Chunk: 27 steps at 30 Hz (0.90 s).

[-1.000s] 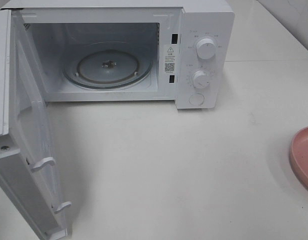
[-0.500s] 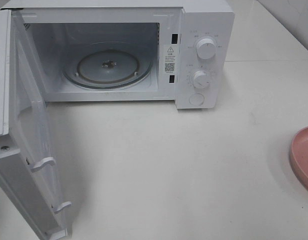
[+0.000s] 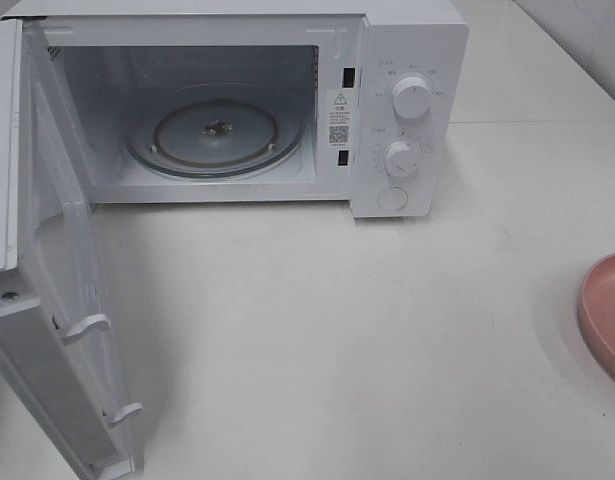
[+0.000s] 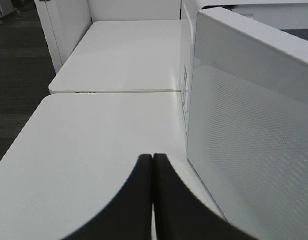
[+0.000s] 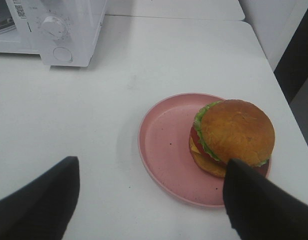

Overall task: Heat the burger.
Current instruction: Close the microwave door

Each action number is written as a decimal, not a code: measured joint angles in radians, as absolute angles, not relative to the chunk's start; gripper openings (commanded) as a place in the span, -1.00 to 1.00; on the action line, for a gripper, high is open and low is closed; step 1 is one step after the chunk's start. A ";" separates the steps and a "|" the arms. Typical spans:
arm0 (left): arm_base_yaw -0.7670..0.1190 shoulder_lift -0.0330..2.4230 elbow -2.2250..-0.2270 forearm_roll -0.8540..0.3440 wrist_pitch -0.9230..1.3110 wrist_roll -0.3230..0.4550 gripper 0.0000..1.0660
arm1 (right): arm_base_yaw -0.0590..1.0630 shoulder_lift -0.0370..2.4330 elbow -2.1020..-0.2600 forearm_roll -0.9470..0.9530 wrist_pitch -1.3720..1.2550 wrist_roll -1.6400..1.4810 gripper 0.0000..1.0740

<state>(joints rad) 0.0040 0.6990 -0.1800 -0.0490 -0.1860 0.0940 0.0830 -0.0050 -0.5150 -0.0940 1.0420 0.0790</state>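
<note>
Item, as we record it: the burger (image 5: pixel 233 137), sitting upright on the pink plate (image 5: pixel 166 150), toward the plate edge farther from the microwave (image 3: pixel 387 110). We note the plate on the white surface (image 3: pixel 337 330), well apart from the microwave, whose door (image 3: pixel 62 290) hangs wide open, glass turntable (image 3: pixel 215 135) bare. Right gripper (image 5: pixel 151 192): fingers spread, near the plate, holding nothing. Left gripper (image 4: pixel 152 165): fingers pressed together, beside the door.
</note>
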 measured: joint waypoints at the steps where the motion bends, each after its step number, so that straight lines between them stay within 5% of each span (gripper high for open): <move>1: 0.004 0.719 -0.174 -0.049 -0.220 0.094 -1.00 | 0.083 -0.005 -0.515 -0.094 1.042 0.079 0.41; 8: 0.004 0.878 -0.155 0.012 -0.407 0.008 -1.00 | 0.083 -0.005 -0.515 -0.094 1.042 0.079 0.41; 16: 0.004 1.032 -0.155 0.399 -0.592 -0.262 -1.00 | 0.083 -0.005 -0.515 -0.094 1.042 0.079 0.41; 23: 0.004 1.139 -0.188 0.546 -0.661 -0.347 -1.00 | 0.083 -0.005 -0.515 -0.094 1.042 0.079 0.41; 27: -0.077 1.226 -0.254 0.552 -0.660 -0.350 -1.00 | 0.083 -0.005 -0.515 -0.094 1.042 0.079 0.41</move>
<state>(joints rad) -0.0770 1.2260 -0.2540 0.5520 -0.6600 -0.3500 0.0830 -0.0050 -0.5150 -0.0940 1.0420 0.0790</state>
